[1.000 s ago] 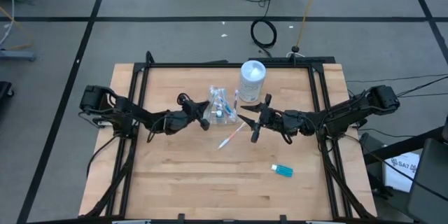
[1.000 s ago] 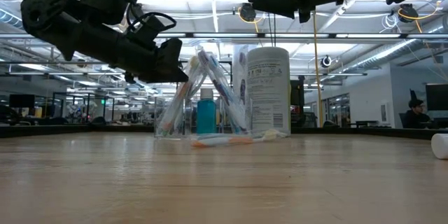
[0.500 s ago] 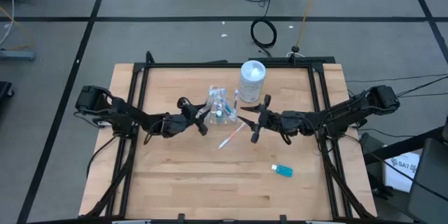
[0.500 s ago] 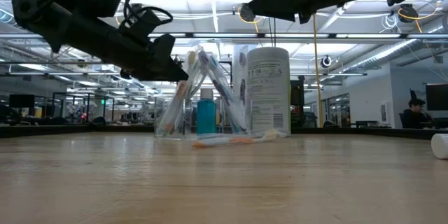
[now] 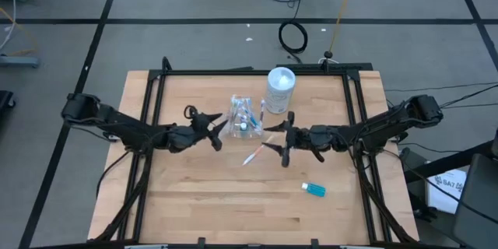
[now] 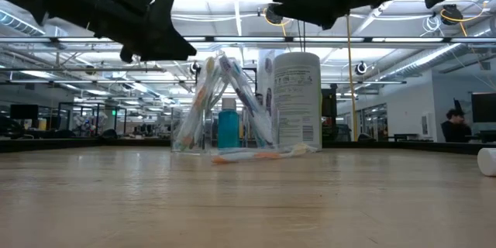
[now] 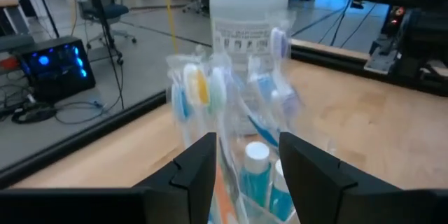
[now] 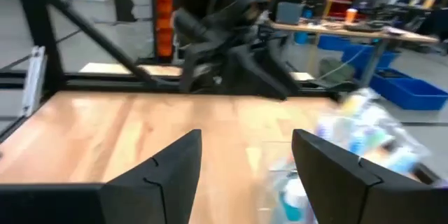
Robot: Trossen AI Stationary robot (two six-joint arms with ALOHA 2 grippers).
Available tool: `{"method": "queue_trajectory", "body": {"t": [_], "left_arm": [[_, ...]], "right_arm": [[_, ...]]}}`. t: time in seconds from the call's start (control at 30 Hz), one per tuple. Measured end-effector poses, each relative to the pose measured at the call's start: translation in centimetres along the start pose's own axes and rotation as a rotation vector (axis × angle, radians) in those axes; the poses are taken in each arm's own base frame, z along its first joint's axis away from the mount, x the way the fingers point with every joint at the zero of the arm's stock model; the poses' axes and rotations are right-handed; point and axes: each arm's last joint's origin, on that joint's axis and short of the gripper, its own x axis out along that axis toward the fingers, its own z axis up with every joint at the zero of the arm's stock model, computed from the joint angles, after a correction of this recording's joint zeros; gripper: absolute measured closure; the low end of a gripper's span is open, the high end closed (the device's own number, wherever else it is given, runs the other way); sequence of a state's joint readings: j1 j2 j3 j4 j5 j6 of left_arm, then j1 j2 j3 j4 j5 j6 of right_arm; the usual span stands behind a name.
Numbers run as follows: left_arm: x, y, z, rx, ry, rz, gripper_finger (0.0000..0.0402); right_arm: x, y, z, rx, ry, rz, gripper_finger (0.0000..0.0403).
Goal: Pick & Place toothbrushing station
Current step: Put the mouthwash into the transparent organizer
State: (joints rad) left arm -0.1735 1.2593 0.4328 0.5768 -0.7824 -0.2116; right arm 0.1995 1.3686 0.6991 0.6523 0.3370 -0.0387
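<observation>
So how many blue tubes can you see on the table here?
2 for certain: one standing in the clear cup among the toothbrushes, a blue tube, and one lying alone near the table's front right. Others may be hidden in the cup.

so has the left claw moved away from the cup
Yes. In the high view the left claw has drawn back leftward from the clear cup, which stays put beside the white canister.

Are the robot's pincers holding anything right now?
No. The left pincer and the right pincer are both open and empty, each to one side of the cup of toothbrushes.
</observation>
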Motion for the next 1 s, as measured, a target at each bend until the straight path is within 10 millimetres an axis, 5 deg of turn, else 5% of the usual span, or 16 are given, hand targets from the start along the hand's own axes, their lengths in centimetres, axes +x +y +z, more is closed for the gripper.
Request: {"method": "queue_trajectory", "body": {"t": [0.33,0.57,1.0], "left_arm": [[0.3,0.9,1.0,0.002,-0.041,0.039,0.0238],[0.7,1.5,1.1,-0.001,-0.04,0.069,0.0238],[0.8,1.4,1.0,0.002,-0.029,0.031,0.0238]], "right_arm": [[0.7,4.5,0.1,-0.014,0.261,0.117,0.0191],[-1.8,6.9,0.2,0.024,0.386,0.126,0.0174],[-7.1,9.4,-3.4,0.14,0.865,0.179,0.0134]]}}
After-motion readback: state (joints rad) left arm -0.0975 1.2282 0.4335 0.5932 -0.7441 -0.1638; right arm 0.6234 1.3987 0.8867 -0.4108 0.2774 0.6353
